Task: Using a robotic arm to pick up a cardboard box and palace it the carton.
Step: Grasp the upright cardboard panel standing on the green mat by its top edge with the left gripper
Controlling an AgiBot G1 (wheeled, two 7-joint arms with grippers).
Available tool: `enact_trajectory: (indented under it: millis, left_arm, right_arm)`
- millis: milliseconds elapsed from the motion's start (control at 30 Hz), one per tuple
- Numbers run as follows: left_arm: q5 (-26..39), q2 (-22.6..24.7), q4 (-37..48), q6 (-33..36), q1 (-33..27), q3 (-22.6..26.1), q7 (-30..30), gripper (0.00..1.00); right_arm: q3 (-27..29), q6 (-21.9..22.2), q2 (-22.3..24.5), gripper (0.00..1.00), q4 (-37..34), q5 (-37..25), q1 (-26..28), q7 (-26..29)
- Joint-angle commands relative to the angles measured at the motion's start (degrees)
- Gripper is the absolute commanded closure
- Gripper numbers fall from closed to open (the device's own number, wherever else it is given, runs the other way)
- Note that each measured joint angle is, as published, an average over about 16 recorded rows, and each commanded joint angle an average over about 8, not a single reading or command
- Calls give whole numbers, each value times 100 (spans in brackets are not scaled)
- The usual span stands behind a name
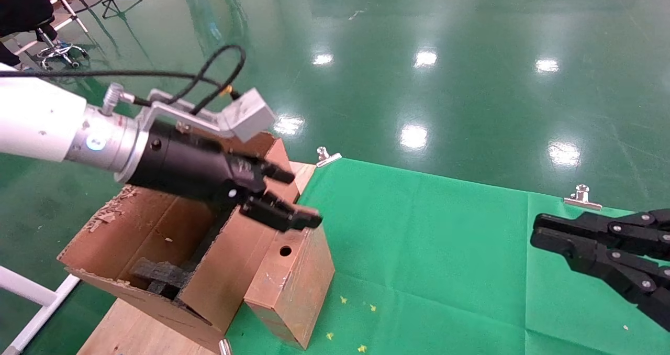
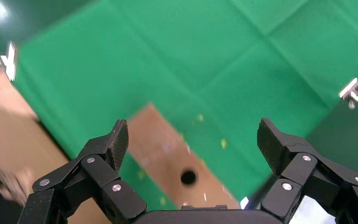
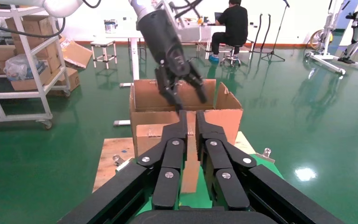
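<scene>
**A:** Status on the left side?

**B:** The robotic arm (image 1: 47, 122) reaches in from 9 o'clock in the head view. Its left gripper (image 1: 293, 198) hangs in the air, fingers spread apart with nothing between them. The left wrist view confirms: wide gap between the fingertips (image 2: 116, 140).

**A:** Where's the cardboard box?

**B:** The cardboard box (image 1: 293, 281) sits on the green cloth (image 1: 445, 250), toward 6 o'clock in the head view, pressed up against the outer flap of the carton (image 1: 157, 229). It has a small round hole (image 1: 285, 251) in the upper face. The gripper tips are right above its top edge; I can't tell whether they touch it.

**A:** And the carton?

**B:** At 7–8 o'clock, flaps standing up, edges ragged, black foam blocks (image 1: 159, 276) inside. It rests on a wooden board (image 1: 136, 329) at the cloth's edge.

**A:** Right arm?

**B:** The right gripper (image 1: 539, 237) is parked at 3–4 o'clock over the cloth, well apart from the box. In the right wrist view its fingers (image 3: 175, 154) stand nearly together, only a thin slit between them, nothing held.

**A:** Anything else on the cloth?

**B:** Metal clips (image 1: 582, 197) along the far edge, yellow specks (image 1: 361, 348) near the box.
</scene>
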Motion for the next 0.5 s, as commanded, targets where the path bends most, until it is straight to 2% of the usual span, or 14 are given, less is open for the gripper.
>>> enact_trajectory:
  millis: [33,267,500]
  left_arm:
    - [11,-11,2,178,-126,142,-299,0]
    - [-48,-126,-12,196,-530,1016,-558,0]
    - [119,19,-12,168,-926,1934,-600,0]
  right_arm:
    - [0,0,0,100,0,0,0,0]
    - [0,0,0,100,0,0,0,0]
    - [0,0,0,100,0,0,0,0]
